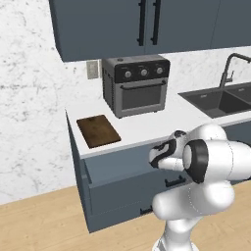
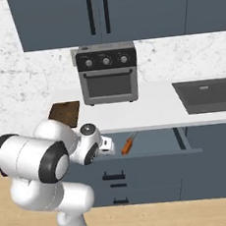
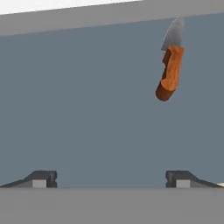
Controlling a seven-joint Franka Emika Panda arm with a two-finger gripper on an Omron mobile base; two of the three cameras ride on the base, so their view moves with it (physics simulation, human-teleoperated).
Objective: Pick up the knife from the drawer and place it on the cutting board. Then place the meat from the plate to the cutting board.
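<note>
Base views flank the drawer [image 2: 152, 143]; hand view looks down, seemingly close.

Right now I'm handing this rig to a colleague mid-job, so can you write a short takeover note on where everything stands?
Gripper: open, holding nothing, looking down into the open slate-blue drawer.
Small knife with orange handle and silver blade: lying on the drawer floor, ahead of the fingers and untouched.
Dark-brown wooden cutting board: on the white counter, left of the toaster oven, nothing on it.
Done: drawer is open.
Left: grasp the knife, set it on the board, then move the meat from its plate to the board.
</note>
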